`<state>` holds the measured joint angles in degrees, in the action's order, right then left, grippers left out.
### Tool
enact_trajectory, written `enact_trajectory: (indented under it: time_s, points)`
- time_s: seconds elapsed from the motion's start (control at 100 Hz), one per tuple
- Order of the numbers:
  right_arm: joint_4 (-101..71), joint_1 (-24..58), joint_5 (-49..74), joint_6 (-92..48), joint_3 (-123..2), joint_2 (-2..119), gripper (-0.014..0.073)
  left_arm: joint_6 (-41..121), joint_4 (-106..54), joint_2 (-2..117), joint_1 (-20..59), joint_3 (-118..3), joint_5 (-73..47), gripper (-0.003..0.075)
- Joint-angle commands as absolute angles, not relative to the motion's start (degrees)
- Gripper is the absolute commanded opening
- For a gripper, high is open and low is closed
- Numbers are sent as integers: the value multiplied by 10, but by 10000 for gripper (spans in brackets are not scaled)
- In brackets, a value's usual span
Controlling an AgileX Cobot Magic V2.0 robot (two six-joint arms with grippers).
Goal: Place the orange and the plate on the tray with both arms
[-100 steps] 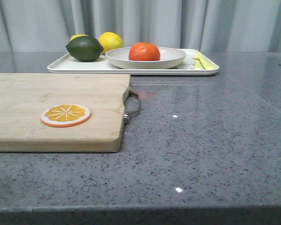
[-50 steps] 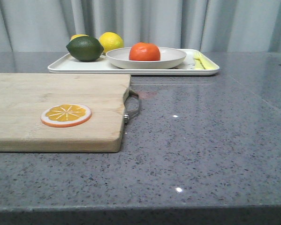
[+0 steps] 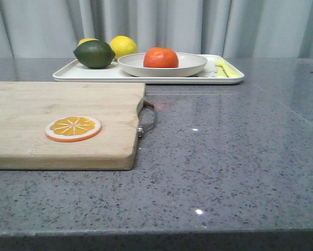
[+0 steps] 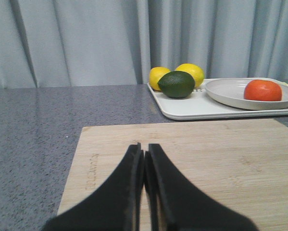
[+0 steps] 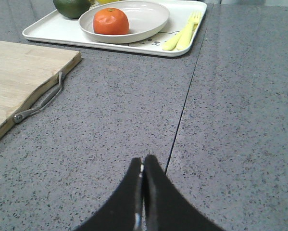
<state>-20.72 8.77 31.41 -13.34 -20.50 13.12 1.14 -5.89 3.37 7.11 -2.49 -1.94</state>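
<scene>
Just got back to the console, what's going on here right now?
Nothing is being handled. The orange sits in the plate, and the plate is on the tray at the back of the table, next to a dark green fruit and lemons. The left gripper is shut and empty over the cutting board; the right gripper is shut and empty above the bare countertop.

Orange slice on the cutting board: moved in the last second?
No. In the front view the orange slice sits at the same spot on the cutting board, same gap to the board's metal handle.
</scene>
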Motion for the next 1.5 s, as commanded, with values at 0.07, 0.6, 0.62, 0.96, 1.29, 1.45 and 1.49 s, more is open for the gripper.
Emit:
enact_trajectory:
  time_s: [0.07,0.6,0.62,0.96,1.29,1.45,1.49]
  points:
    - [-214,86,276,-138,-220,136,-68,-58,-16,10,30,-9,28,-19]
    - [-214,86,278,-138,-220,136,-68,-51,-22,-21,-7,14,-23,-19]
    - [-214,86,278,-138,-220,136,-68,-51,-22,-21,-7,14,-23,-19]
    - [-214,86,279,-138,-220,136,-68,25,-82,-21,-7,14,-23,-19]
    - [-214,86,279,-138,-220,136,-68,25,-72,-20,-7,14,-23,-19]
    - [-214,86,279,-138,-220,136,-68,25,-72,-20,-7,14,-23,-19]
    - [-214,86,279,-138,-220,136,-68,25,-72,-20,-7,14,-23,-19]
